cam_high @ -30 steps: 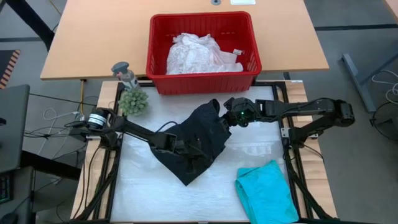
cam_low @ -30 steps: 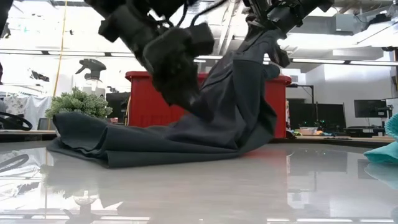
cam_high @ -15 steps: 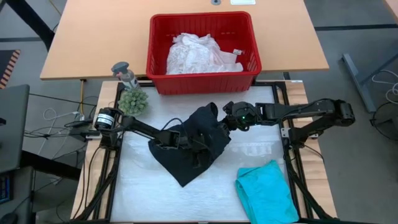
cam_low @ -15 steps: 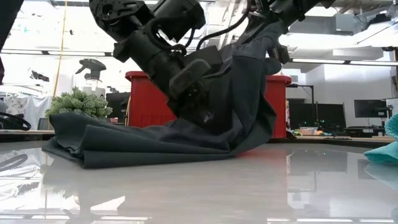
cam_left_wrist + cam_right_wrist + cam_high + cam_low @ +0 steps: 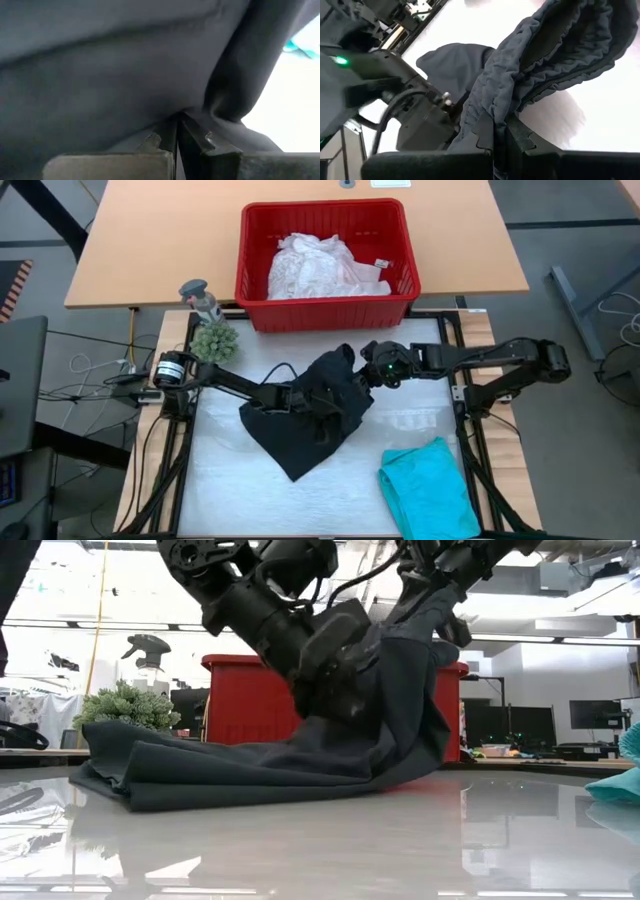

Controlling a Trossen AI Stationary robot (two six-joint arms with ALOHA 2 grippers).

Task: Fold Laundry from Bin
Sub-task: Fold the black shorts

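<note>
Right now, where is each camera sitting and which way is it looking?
High view: above the table, looking straight down; both arms show, with the left gripper and right gripper on the black garment.
Low view: at table-top height, looking level across at the red bin; both arms come in from above.
Left wrist view: on the left arm, looking past its shut fingers into dark cloth.
Right wrist view: on the right arm, fingers pinching bunched cloth; the left arm shows beyond.
All four share the black garment.
</note>
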